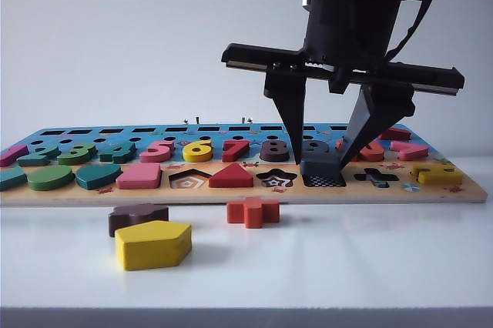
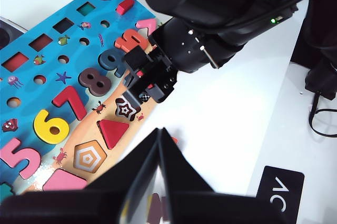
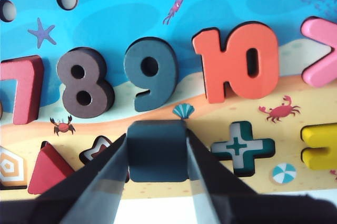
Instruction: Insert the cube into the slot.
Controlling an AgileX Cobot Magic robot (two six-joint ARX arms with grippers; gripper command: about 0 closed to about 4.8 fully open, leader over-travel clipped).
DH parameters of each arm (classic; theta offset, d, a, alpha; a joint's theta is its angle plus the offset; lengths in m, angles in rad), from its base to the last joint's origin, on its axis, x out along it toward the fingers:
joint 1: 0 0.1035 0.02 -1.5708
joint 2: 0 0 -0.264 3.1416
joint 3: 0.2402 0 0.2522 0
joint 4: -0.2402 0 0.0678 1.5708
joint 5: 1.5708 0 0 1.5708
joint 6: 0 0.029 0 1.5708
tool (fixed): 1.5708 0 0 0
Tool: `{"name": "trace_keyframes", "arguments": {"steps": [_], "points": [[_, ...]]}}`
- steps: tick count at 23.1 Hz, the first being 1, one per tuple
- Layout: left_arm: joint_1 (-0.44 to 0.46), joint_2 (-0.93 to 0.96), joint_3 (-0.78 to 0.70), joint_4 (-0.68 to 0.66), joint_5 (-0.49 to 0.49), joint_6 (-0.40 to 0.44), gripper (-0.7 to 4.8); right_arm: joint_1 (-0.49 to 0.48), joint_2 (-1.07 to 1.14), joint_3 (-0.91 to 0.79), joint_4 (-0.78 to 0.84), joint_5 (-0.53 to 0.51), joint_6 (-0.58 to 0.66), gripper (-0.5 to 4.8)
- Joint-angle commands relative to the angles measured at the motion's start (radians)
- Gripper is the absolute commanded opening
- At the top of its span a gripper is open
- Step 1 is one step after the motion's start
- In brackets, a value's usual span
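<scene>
Right wrist view — right claw clamping cube

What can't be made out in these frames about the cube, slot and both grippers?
- Slot: the right wrist view hides it under the cube; the exterior view shows only its front strip, so seating depth is unclear.
- Right gripper, shut on the cube: fingertips in the left wrist view are too small and dark.
- Left gripper: shut, but absent from the exterior view.
- Brown block: partly hidden behind the yellow pentagon.
</scene>
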Motion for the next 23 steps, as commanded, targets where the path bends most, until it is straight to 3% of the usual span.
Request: {"name": "trace_keyframes", "arguments": {"steps": [1, 23], "points": [[0.001, -0.001, 0.002, 0.014, 0.005, 0.005, 0.17, -0.003, 0.006, 0.001, -0.005, 0.008, -0.019, 0.17], [0.001, -0.001, 0.002, 0.015, 0.005, 0.005, 0.17, 0.001, 0.005, -0.001, -0.053, -0.014, -0.019, 0.16]]}}
